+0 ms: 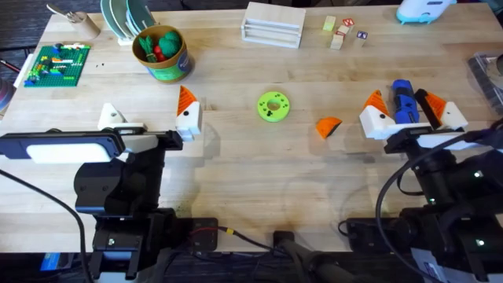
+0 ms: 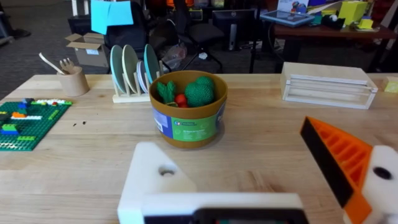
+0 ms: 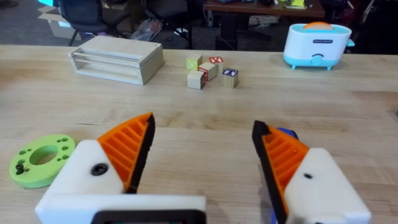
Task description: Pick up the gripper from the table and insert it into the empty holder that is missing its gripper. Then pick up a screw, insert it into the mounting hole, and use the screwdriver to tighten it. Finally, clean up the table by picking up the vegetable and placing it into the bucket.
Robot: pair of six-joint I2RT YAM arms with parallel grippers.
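Observation:
The loose orange gripper [image 1: 328,126] lies on the table right of the middle. My left gripper [image 1: 149,116] [image 2: 249,168] is open. Its empty holder [image 1: 112,116] [image 2: 158,180] is a bare white mount, and the other mount carries an orange finger [image 1: 185,97] [image 2: 336,155]. The blue screwdriver [image 1: 403,102] [image 3: 283,133] lies between the spread orange fingers of my open right gripper [image 1: 402,108] [image 3: 202,149]. At the far left stands the bucket [image 1: 167,69] [image 2: 186,127], holding a green vegetable [image 2: 200,92] and red pieces. I cannot make out a screw.
A yellow-green disc [image 1: 273,106] [image 3: 38,160] lies mid-table. Along the far edge stand a wooden box [image 1: 273,25] [image 3: 117,59], small blocks [image 1: 339,33], a plate rack [image 1: 127,20] and a blue toaster [image 3: 317,45]. A green brick plate [image 1: 55,64] is far left.

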